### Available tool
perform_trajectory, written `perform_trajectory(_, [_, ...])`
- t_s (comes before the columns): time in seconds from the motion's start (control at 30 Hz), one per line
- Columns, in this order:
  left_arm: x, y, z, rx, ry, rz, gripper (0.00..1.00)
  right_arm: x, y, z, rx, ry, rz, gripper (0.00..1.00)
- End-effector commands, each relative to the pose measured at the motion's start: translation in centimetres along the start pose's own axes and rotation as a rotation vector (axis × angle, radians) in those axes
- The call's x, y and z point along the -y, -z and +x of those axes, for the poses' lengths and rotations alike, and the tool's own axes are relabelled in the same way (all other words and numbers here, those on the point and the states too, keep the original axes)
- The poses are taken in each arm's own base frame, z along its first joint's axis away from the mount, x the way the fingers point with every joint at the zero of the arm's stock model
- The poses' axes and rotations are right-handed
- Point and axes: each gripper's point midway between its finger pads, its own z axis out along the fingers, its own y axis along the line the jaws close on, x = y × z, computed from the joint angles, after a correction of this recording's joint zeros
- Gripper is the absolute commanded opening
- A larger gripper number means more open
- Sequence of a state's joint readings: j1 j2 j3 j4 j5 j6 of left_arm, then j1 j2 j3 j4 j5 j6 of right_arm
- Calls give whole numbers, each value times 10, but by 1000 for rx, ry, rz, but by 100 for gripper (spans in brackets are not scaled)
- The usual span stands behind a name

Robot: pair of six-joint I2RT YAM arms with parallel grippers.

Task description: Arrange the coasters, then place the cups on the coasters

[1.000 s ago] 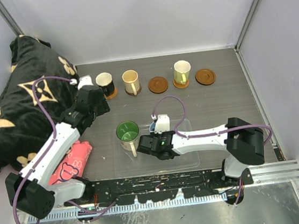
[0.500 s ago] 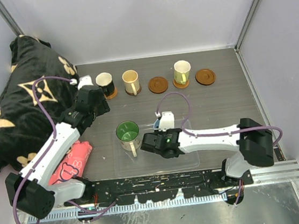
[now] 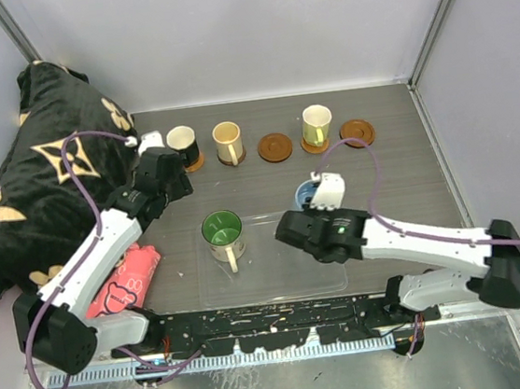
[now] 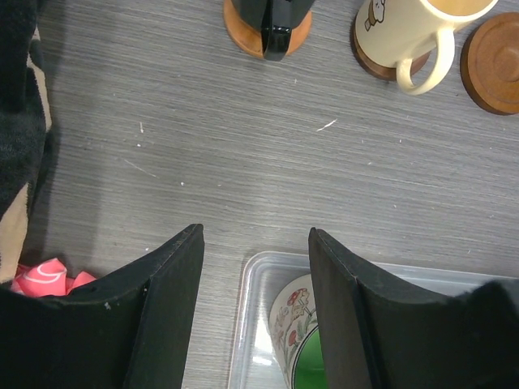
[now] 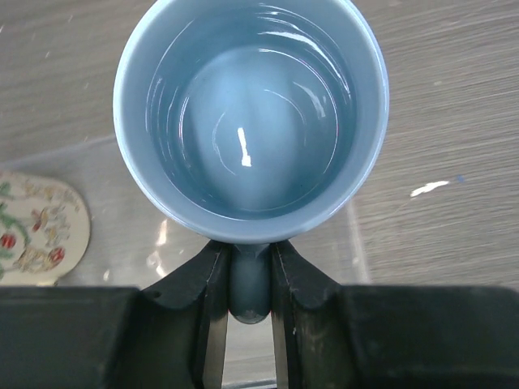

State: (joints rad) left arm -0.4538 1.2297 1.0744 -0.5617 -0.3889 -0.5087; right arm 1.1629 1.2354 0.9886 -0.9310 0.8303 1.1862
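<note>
The step now is moving a cup to a coaster. The right gripper [image 5: 250, 285] squeezes the handle of the light blue cup [image 5: 251, 121] and holds it up over the far edge of the clear tray [image 3: 279, 281]. The green cup [image 3: 222, 229] sits in the tray. The left gripper [image 4: 255, 237] has its fingers apart with nothing between them, near the black cup [image 3: 182, 145].

At the back, the black cup, the cream cup [image 3: 227, 140] and the yellow cup [image 3: 317, 122] each stand on a coaster. Two more are bare: the middle coaster [image 3: 275, 147] and the end coaster [image 3: 357, 133] on the right.

Next, I think the light blue cup has to go to a bare coaster, come down flat in its middle, and then the gripper lets go. The yellow cup stands between the two, so it must not get bumped.

The surface [image 3: 399, 179] is dark grey with fine lines. Pale walls stand around it. A black blanket [image 3: 33, 183] with gold flowers is piled on the left, and a pink cloth [image 3: 124, 280] lies beside it.
</note>
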Motion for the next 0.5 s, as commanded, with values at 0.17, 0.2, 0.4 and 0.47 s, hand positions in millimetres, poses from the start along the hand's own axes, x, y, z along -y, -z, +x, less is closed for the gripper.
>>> perform_trajectory(0.17, [11,1,-23,47,14,14,56,70,-9,-79,215,-64,130,1])
perform_trajectory(0.2, [11,1,-24,47,15,14,56,73,-14,-85,222,-70,132,1])
perform_trajectory(0.4, [13,-6,-22,35,5,0,56,95,-41,-115,246,-63,178,1])
perform_trajectory(0.47, [12,-8,-23,35,3,-7,56,102,-50,-127,259,-57,193,1])
